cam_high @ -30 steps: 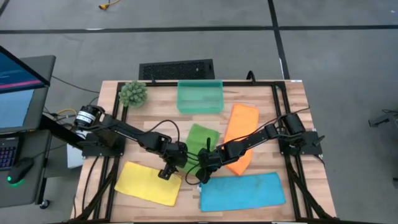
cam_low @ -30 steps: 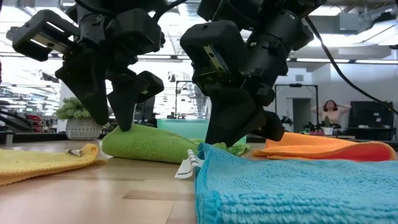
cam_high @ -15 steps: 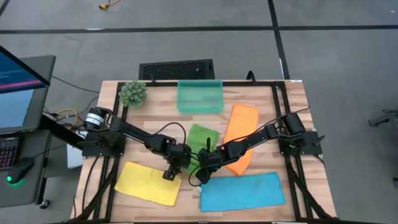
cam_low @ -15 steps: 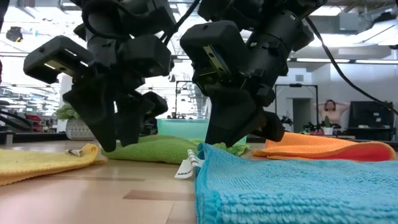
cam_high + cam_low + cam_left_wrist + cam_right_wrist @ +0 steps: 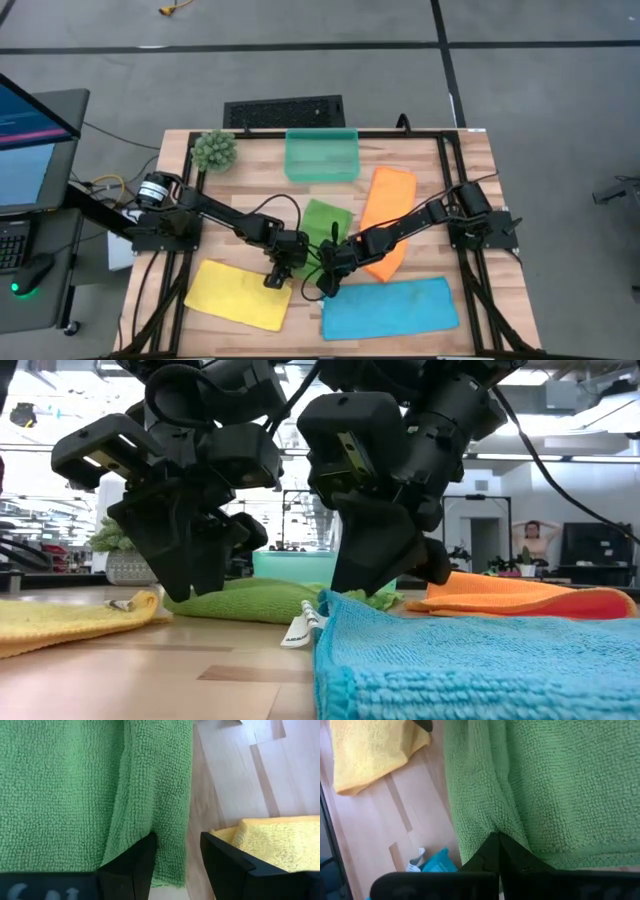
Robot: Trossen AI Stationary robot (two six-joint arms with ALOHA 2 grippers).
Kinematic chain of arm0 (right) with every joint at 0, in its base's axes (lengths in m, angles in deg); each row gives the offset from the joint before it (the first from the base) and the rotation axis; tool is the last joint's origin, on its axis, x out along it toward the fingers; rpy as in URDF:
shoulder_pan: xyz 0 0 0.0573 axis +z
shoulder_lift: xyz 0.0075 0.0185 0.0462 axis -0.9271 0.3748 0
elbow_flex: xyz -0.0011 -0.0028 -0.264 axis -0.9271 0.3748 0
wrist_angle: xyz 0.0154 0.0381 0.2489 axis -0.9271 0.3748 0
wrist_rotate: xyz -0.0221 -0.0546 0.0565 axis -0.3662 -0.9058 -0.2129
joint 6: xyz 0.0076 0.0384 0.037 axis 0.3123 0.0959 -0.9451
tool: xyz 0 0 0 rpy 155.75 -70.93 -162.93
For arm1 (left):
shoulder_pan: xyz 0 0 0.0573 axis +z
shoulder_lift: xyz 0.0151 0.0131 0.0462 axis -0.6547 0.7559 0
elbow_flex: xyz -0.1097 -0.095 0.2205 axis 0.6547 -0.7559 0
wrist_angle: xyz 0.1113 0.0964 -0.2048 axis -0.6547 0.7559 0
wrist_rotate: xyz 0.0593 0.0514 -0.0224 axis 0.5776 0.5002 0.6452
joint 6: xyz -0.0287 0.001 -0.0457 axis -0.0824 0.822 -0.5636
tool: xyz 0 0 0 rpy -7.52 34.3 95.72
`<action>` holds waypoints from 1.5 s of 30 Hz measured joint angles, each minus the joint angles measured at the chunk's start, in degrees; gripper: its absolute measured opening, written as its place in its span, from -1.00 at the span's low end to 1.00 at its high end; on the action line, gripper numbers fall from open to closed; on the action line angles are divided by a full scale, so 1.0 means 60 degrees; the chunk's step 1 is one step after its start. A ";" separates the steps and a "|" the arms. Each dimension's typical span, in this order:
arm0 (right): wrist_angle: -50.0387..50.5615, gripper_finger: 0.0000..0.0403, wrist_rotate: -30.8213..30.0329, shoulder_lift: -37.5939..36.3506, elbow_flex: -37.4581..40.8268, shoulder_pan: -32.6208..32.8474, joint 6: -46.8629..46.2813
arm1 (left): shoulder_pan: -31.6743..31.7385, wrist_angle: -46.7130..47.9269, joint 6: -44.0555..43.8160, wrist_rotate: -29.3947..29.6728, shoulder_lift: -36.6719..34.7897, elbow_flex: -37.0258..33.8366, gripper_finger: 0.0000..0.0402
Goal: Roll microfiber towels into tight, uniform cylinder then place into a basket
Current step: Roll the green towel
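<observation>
The soft green microfiber towel (image 5: 325, 222) lies on the tabletop just before the translucent teal plastic basket (image 5: 321, 156). The right gripper (image 5: 496, 851) pinches its near edge; the left gripper (image 5: 176, 851) straddles that edge, jaws apart, likely to start the roll.

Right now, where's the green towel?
In the high view, the green towel lies mid-table, just left of the orange towel, below the basket.

Landmark: basket (image 5: 321, 156) at counter's (image 5: 470, 200) far edge. Plant ball (image 5: 214, 150) left of it. One towel (image 5: 324, 225) just before it, another (image 5: 384, 218) right, two more (image 5: 238, 293) (image 5: 390, 306) nearest front.
</observation>
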 joint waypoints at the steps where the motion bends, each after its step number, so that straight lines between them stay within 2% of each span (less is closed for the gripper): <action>1: 0.0066 -0.90 -0.0083 -0.0072 0.0005 0.0010 0.0073 | -0.0002 0.0003 -0.0026 0.0029 0.0001 -0.0004 -0.23; 18: 0.0694 -0.92 -0.0544 -0.0775 -0.0010 0.0174 0.1469 | 0.0012 0.0013 -0.0182 0.0415 0.0018 -0.0015 -0.81; 27: 0.0662 -0.88 -0.0544 -0.0775 -0.0012 0.0349 0.1999 | 0.0012 0.0017 -0.0222 0.0422 0.0018 -0.0018 -0.85; 37: 0.0536 -0.92 -0.0535 -0.0782 -0.0017 0.0279 0.2270 | 0.0012 0.0022 -0.0346 0.0422 0.0018 -0.0022 -0.85; 45: 0.0496 -0.83 -0.0464 -0.0787 -0.0017 0.0099 0.2258 | 0.0008 0.0022 -0.0350 0.0418 0.0018 -0.0022 -0.85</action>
